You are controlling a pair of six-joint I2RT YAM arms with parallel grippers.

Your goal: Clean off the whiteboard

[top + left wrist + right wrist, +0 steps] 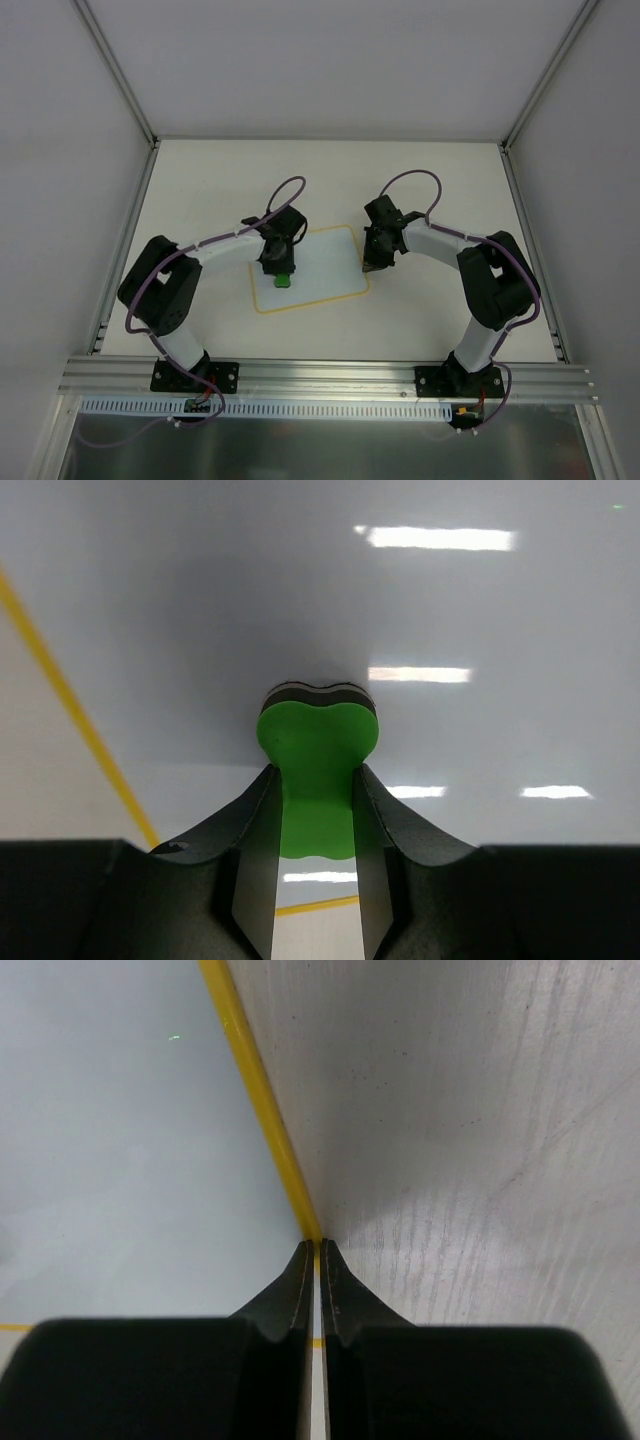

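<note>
The whiteboard (325, 262) lies flat in the middle of the table, white with a thin yellow border, and shows no drawing. My left gripper (279, 272) is shut on the green eraser (283, 280) and holds it down on the board's left part. In the left wrist view the eraser (317, 765) sits between the fingers (250, 850) over the glossy board (480, 610). My right gripper (371, 264) is shut and empty, its tips on the board's right edge. In the right wrist view the tips (317, 1250) meet on the yellow border (262, 1100).
The pale table (440, 190) is walled by grey panels and aluminium posts (120, 70). An aluminium rail (330, 375) runs along the near edge with both arm bases. Purple cables (285, 195) loop above each wrist.
</note>
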